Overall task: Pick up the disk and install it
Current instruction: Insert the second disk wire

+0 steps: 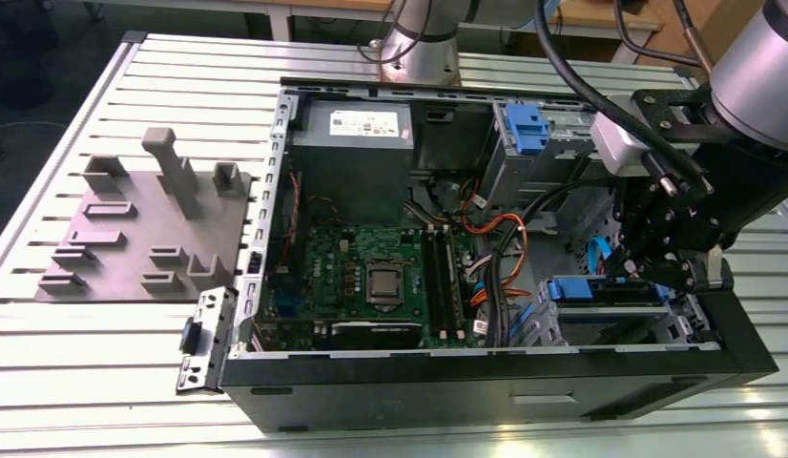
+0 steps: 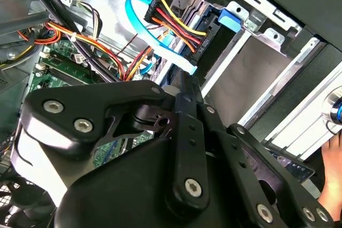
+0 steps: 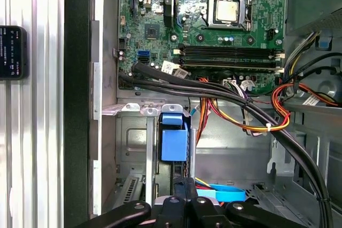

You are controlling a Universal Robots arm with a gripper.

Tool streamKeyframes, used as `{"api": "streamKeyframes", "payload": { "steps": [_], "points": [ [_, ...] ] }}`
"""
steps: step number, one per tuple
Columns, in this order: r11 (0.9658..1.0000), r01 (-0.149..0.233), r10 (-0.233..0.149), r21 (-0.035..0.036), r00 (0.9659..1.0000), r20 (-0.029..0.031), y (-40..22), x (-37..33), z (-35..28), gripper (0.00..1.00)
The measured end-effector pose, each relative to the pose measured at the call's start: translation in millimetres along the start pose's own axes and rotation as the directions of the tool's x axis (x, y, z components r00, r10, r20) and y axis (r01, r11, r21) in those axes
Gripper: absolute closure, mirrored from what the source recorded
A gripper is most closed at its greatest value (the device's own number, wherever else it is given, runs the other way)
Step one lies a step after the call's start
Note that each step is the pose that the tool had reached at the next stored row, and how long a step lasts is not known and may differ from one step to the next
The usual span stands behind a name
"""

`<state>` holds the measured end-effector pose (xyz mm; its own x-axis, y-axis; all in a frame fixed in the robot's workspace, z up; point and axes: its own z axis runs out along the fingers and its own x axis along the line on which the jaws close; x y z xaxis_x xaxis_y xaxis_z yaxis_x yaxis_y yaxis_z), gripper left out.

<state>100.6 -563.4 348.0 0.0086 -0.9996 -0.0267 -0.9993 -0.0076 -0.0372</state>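
**Claw at the drive bay, disk just ahead of its tips**

The claw (image 3: 185, 183) is seen lowered into the open computer case (image 1: 496, 391), its fingers drawn together with nothing visible between them in both wrist views. The disk (image 3: 173, 138), judged to be the blue-framed piece, stands in the metal bay (image 3: 133, 132) just ahead of the fingertips; contact cannot be told. A flat blue cable (image 3: 224, 191) lies right beside the tips, and a black cable bundle (image 3: 235, 102) runs beyond the disk. A snag could be caused by either cable if the claw is shifted sideways. The disk could be jammed askew in the bay if it is pressed off-centre, and the bay wall could be struck.
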Motion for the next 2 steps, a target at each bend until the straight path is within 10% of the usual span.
{"api": "streamKeyframes", "payload": {
  "steps": [2],
  "points": [
    [1.0000, 0.000, 0.000, -0.0001, 1.0000, 0.0000, 0.0, 0.0, 0.0, 0.89]
  ]
}}
